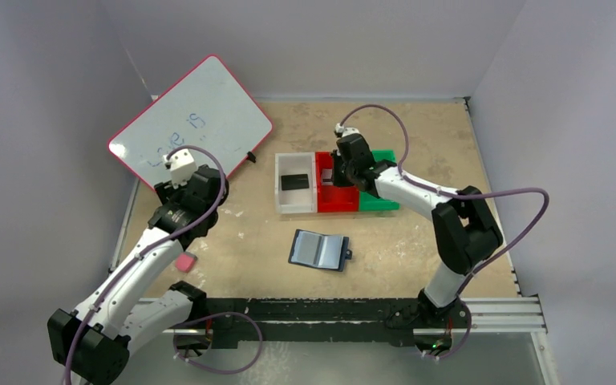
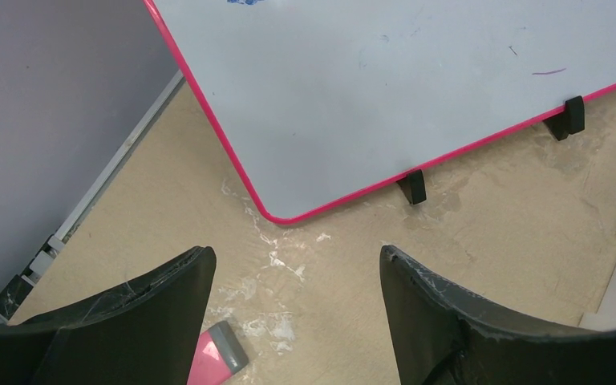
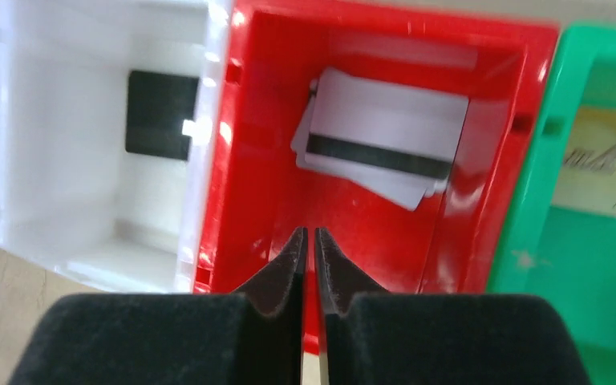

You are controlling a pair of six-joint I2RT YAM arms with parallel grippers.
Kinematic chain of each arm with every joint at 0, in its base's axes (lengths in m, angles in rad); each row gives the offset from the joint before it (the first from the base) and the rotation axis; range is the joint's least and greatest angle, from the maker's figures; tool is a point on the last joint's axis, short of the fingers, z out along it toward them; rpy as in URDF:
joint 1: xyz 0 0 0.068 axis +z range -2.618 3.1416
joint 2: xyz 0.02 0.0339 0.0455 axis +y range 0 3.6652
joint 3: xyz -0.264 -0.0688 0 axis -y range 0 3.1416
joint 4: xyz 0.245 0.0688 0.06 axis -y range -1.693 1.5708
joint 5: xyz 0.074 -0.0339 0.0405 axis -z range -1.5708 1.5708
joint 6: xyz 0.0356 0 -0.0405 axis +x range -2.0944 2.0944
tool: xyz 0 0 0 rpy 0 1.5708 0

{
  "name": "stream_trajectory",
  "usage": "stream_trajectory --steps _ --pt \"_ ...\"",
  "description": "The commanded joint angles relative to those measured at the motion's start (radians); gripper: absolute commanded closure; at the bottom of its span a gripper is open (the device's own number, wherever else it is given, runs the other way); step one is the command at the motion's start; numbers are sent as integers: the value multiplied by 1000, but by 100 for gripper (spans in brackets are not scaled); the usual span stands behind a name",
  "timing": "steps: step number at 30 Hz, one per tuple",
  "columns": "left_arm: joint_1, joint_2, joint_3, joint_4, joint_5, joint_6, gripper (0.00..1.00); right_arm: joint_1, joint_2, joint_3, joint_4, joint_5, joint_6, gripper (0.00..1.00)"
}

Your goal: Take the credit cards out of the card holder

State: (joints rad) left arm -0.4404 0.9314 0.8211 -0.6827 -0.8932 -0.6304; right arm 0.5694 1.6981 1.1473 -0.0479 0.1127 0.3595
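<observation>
The card holder, dark navy with light blue pockets, lies open on the table in front of the bins. A black card lies in the white bin. Silver-grey cards lie in the red bin. A gold-tan card lies in the green bin. My right gripper hangs over the red bin, jaws shut to a thin slit, nothing between them; it also shows in the top view. My left gripper is open and empty over bare table near the whiteboard, far left of the holder.
A pink-rimmed whiteboard stands tilted at the back left, on small black feet. A pink eraser block lies beside my left arm and shows under the left finger. The three bins stand side by side behind the holder.
</observation>
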Motion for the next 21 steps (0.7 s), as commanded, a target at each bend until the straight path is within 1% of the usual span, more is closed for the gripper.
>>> stream_trajectory --steps 1,3,10,21 --pt "3 3 40 8 -8 22 25 8 28 7 -47 21 173 94" --pt "3 3 41 8 -7 22 25 9 67 14 -50 33 177 97" --pt "5 3 39 6 -9 22 26 12 177 63 -94 132 187 97" --pt "5 7 39 5 -9 23 26 12 267 99 -104 234 194 97"
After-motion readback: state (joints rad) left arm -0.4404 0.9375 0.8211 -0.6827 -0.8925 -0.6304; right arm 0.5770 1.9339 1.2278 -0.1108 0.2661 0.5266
